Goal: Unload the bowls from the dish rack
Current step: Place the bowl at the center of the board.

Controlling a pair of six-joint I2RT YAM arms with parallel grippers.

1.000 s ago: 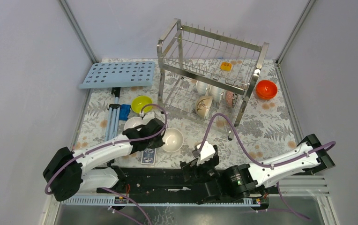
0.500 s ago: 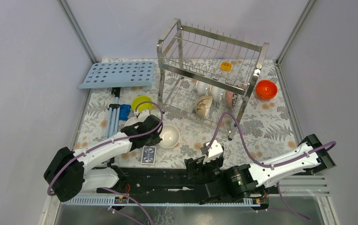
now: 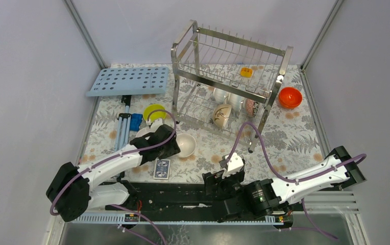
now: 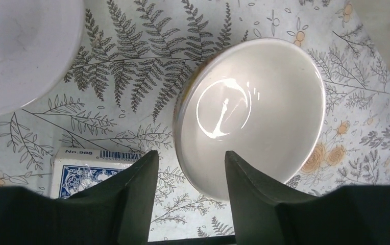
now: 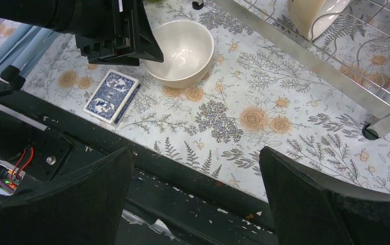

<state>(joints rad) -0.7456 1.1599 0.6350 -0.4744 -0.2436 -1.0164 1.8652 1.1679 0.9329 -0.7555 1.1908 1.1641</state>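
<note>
Top view: the white bowl point(image 3: 186, 145) sits upright on the table, near the rack point(image 3: 175, 66). More bowls point(image 3: 222, 115) lean in its lower tier.

Left wrist: the left fingers point(image 4: 139, 199) are spread and straddle the bowl's glossy rim. Pulling away crooked could snag it and tip the bowl.

Right wrist: the right fingers point(image 5: 80, 204) are spread wide and hold nothing.

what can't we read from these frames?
- Top view: left hand hidden under its own wrist; contact with white bowl unclear.
- Top view: bowls in the dish rack behind wires; count unclear.
- Left wrist: second white bowl cut by frame edge.
- Right wrist: beige bowl cut by top edge.
</note>
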